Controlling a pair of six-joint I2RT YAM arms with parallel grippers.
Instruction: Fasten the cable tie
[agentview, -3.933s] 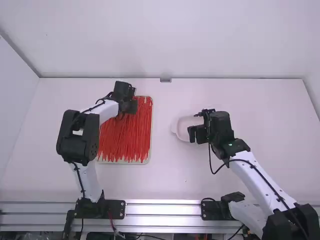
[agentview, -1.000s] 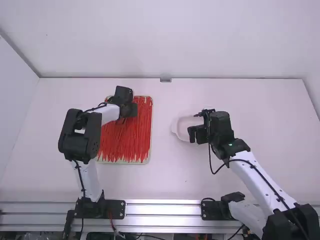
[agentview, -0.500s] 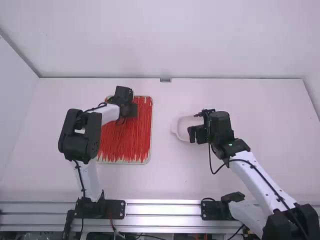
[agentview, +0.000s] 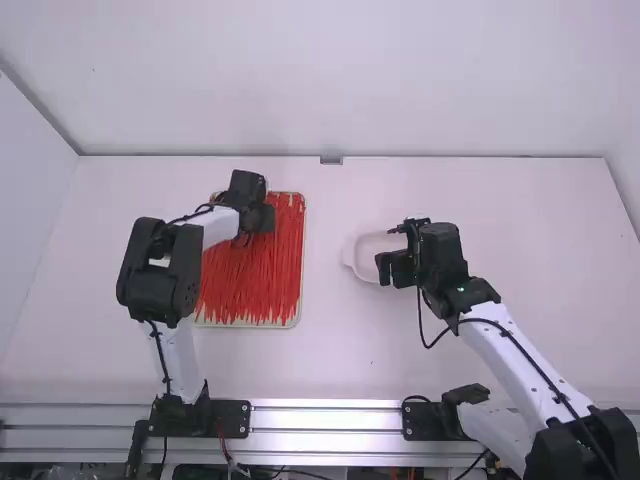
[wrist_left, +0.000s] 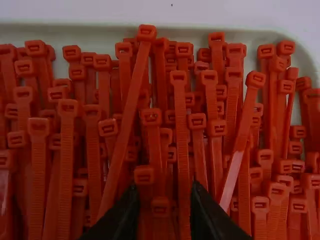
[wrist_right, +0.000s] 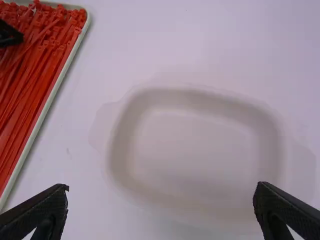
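Heap of red cable ties (agentview: 255, 275) lying in the tray (agentview: 302, 262) on the white desk (agentview: 500, 200). Left hand (wrist_left: 163, 186) low over the tray's far end, fingers narrowly parted, dug among the ties; no telling whether one is pinched. Right hand (wrist_right: 161, 189) right of the tray, above a white dish (wrist_right: 195, 150), spread wide, holding nothing.

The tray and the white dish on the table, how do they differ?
The tray is flat and heaped with red cable ties; the white dish is deeper and empty. The tray is the larger, a long rectangle; the dish is smaller, with small lips at its ends. The left gripper sits low among the tray's ties, narrowly parted; the right gripper hangs open above the dish. Both are pale and rest on the white table.
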